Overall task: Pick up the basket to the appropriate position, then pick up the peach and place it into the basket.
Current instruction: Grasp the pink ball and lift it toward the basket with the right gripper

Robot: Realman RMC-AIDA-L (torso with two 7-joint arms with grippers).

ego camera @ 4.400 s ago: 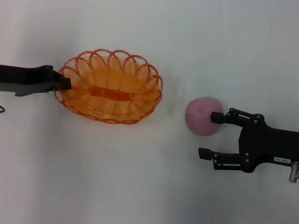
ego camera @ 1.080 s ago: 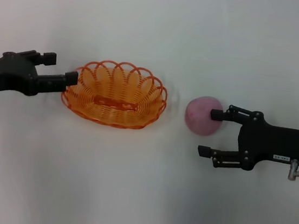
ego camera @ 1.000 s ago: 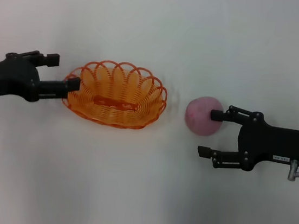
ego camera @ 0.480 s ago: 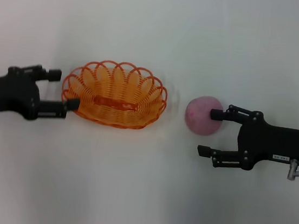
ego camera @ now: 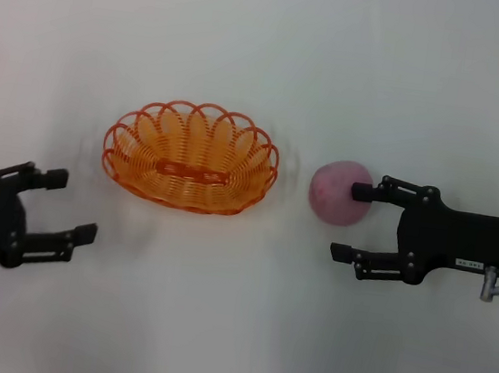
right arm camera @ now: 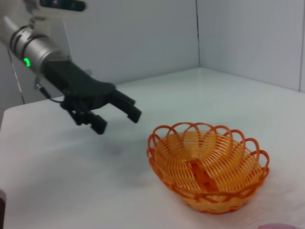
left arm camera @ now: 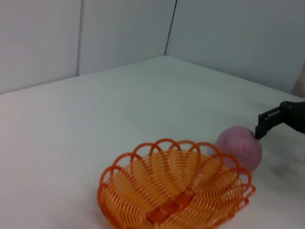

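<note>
I find the basket (ego camera: 191, 155) resting on the white table (ego camera: 267, 43), its long axis running left to right across my head view, with nothing gripping it. The peach (ego camera: 341, 193) sits on the table just to the basket's right, a clear gap between them. My right gripper (ego camera: 353, 221) is the nearer tool by far: its jaws stand apart, the farther fingertip touching or all but touching the peach's right side, while the nearer finger lies clear of the fruit. In my judgement the peach is off-centre to the jaws, lying toward the far finger, so the gripper must shift away from me before closing. My left gripper (ego camera: 69, 207) hangs with its jaws released, holding nothing, apart from the basket's near left end. The right wrist view shows this left gripper raised above the table, which the head view does not settle; the left wrist view shows the peach partly behind the basket rim.
</note>
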